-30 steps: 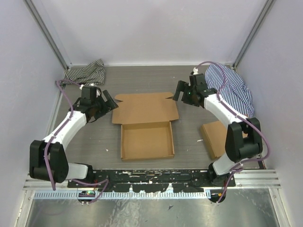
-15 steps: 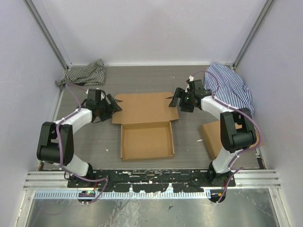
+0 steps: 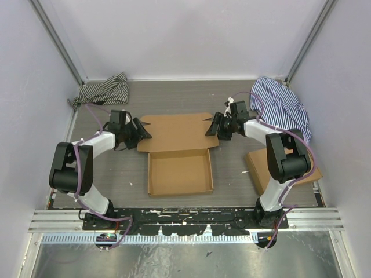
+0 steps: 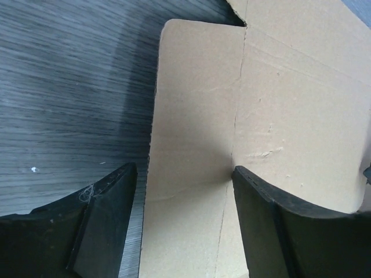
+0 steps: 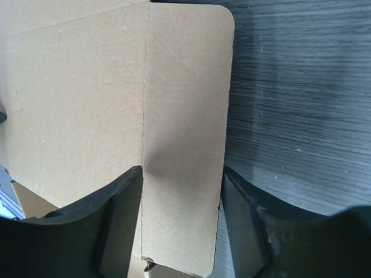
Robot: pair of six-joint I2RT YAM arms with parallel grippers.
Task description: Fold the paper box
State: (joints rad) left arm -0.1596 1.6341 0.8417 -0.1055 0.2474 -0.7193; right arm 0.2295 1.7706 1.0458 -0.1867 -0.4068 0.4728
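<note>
Paper box point(image 3: 179, 171): centre frame, lid flat.
Left gripper point(image 3: 141, 130): spread, straddling left flap point(image 4: 194, 116), apparently to fold it.
Right gripper point(image 3: 213, 127): spread, straddling right flap point(image 5: 184, 104) likewise.

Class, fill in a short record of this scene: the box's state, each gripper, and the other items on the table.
paper box: near tray formed, lid lying flat behind it
left gripper: open, astride the lid's left flap
right gripper: open, astride the lid's right flap
other items: second cardboard box, dark striped cloth, blue striped cloth
</note>
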